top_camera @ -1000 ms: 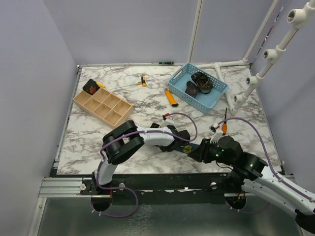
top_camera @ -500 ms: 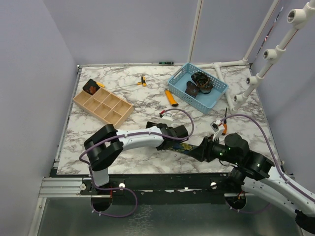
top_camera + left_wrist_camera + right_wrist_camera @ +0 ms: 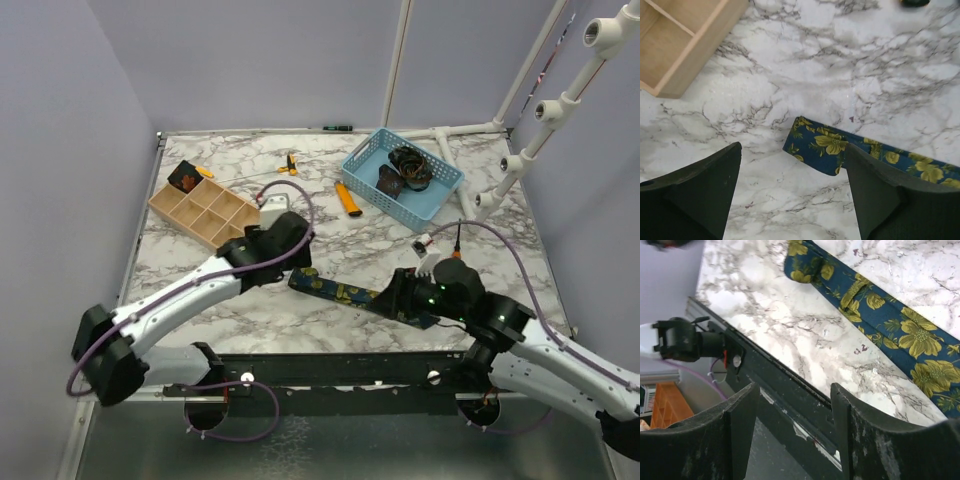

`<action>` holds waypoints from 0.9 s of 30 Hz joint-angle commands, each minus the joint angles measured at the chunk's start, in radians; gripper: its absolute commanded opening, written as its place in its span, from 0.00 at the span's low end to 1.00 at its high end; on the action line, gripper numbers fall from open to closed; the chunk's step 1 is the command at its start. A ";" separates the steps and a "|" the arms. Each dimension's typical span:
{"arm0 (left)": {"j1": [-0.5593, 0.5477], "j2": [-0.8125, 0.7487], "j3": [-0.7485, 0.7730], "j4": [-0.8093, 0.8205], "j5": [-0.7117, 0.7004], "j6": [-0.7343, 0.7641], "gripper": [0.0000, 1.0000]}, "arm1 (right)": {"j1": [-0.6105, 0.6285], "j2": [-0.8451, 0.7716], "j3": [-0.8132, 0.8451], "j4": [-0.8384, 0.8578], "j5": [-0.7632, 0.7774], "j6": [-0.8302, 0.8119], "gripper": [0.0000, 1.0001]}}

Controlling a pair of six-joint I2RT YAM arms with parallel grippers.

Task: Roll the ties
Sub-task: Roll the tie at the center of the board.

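Currently pre-roll: navy tie (image 3: 345, 293) flat; left gripper (image 3: 792, 150), right gripper (image 3: 792, 395) both apart, empty. Next: pinch its end, start coil.

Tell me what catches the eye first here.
A navy tie with yellow flowers lies stretched flat on the marble table, between the two arms near the front edge. The left gripper and the right gripper both hang open close to it, holding nothing. At the back right, a blue basket holds dark rolled ties.
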 commanded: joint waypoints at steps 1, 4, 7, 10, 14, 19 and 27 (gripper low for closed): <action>0.149 -0.207 -0.175 0.283 0.328 0.133 0.85 | 0.007 0.271 0.063 0.151 0.011 0.045 0.64; 0.235 -0.275 -0.297 0.393 0.447 0.133 0.85 | 0.022 0.477 0.117 0.241 0.048 0.074 0.64; 0.332 -0.318 -0.411 0.496 0.562 0.098 0.84 | 0.034 0.641 0.193 0.304 0.088 0.115 0.64; 0.402 -0.361 -0.503 0.567 0.618 0.041 0.82 | 0.041 0.787 0.277 0.348 0.119 0.162 0.64; 0.434 -0.413 -0.560 0.562 0.595 0.003 0.81 | 0.045 0.927 0.372 0.362 0.167 0.207 0.64; 0.436 -0.493 -0.605 0.517 0.505 -0.039 0.81 | 0.046 1.073 0.476 0.357 0.156 0.200 0.64; 0.436 -0.520 -0.656 0.524 0.484 -0.089 0.79 | 0.046 1.154 0.483 0.310 0.170 0.212 0.56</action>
